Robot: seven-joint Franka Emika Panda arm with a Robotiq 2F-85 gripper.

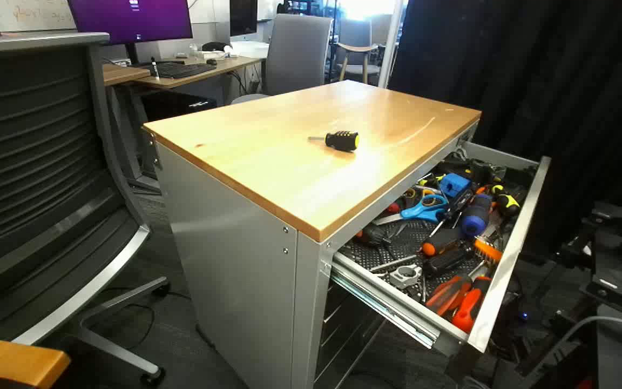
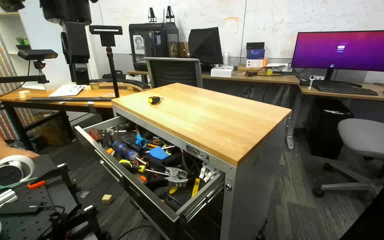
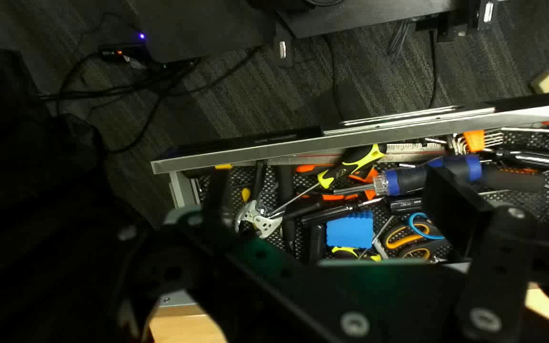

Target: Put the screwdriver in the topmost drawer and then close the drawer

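Desk [image 1: 257,129]: wooden top of a grey cabinet [image 1: 230,243], seen in both exterior views.
Drawer [image 1: 512,254]: the topmost, pulled out below one long edge of the desk and crowded with tools [image 1: 477,213]. What goes in should be laid low and flat, or it might catch when the drawer is shut.
Fingers [image 3: 455,214]: spread wide in the wrist view, gripping nothing; in an exterior view they hang apart from the desk.
Scissors [image 1: 424,210]: blue-handled, lying in the drawer; not the thing to lift.
Screwdriver [image 1: 339,140]: on its side on the desk, between the middle and the drawer-edge corner at the end where the red handles [image 1: 467,310] lie, pointing roughly toward the opposite long edge. Probably light, stiff and not fragile.
Handle [image 1: 335,139]: short, thick, black with yellow; its grooves should give good friction. Looking round, it may roll if one side is nudged first. Best taken from above, across the middle, one finger either side, closing along the line of the drawer edge. Most of the weight probably sits here.
Shank [image 1: 316,139]: thin, short, metal-looking; likely slippery, and a pinch here could let the heavy end swing.
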